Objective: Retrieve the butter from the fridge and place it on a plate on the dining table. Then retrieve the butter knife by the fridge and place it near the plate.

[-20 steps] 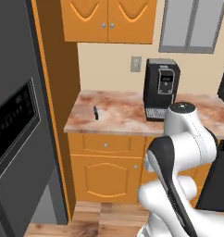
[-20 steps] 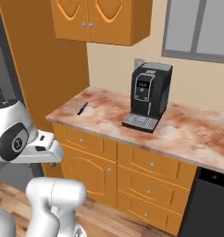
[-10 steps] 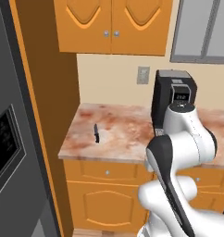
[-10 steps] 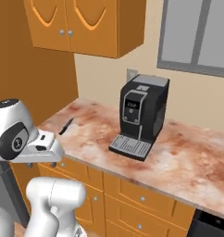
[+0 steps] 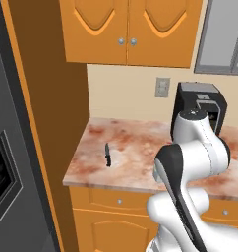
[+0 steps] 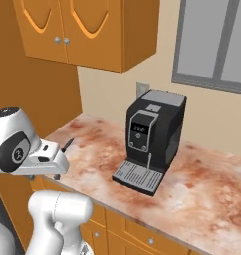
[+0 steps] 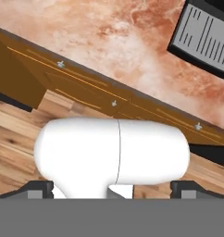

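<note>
Knife [image 5: 107, 155] looms larger than a second ago: the base has rolled in toward the counter [image 5: 140, 162], so both base views have closed up and the fridge [image 5: 13, 162] has slid to the left edge. That puts the knife step near, probably with a reach next. It is slim and dark, lying flat near the counter's left end, well apart from the coffee machine [image 6: 151, 139]. Gripper [image 7: 113, 187] fingers stand wide apart, empty.

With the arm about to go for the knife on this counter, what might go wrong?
1. The butter knife is slim and lies flat on the counter; open fingers could slip off or push it away.
2. It lies near the tall wooden panel, so a reach from that side looks cramped.
3. The coffee machine stands nearby; a wide swing might clip it.
</note>
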### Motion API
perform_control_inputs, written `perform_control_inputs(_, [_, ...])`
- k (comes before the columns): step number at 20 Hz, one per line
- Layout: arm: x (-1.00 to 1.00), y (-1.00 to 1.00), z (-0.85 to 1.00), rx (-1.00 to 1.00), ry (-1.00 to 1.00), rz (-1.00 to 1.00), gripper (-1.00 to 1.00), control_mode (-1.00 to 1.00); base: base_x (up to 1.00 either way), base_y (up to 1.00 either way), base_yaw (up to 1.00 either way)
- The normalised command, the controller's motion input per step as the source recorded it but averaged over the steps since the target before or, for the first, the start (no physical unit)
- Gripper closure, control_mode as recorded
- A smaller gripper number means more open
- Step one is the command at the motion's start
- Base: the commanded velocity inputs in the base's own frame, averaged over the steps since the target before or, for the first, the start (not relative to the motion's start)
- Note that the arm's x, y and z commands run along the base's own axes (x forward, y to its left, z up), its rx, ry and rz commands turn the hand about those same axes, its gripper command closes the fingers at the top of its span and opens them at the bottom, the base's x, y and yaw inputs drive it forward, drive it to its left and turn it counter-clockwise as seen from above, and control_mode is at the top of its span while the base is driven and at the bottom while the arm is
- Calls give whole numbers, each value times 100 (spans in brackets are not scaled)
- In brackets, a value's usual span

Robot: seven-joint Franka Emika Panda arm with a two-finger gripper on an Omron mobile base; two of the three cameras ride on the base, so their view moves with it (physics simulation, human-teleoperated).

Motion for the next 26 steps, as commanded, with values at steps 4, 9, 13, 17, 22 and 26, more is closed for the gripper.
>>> perform_control_inputs(4, [0,0,0,0,0,0,-100,100,45,40,5])
perform_control_inputs(9, [0,0,0,0,0,0,-100,100,39,54,2])
perform_control_inputs(13, [0,0,0,0,0,0,-100,100,11,71,6])
perform_control_inputs(17, [0,0,0,0,0,0,-100,100,0,50,4])
perform_control_inputs(22, [0,0,0,0,0,0,-100,100,0,0,0])
perform_control_inputs(26, [0,0,0,0,0,0,-100,100,0,0,0])
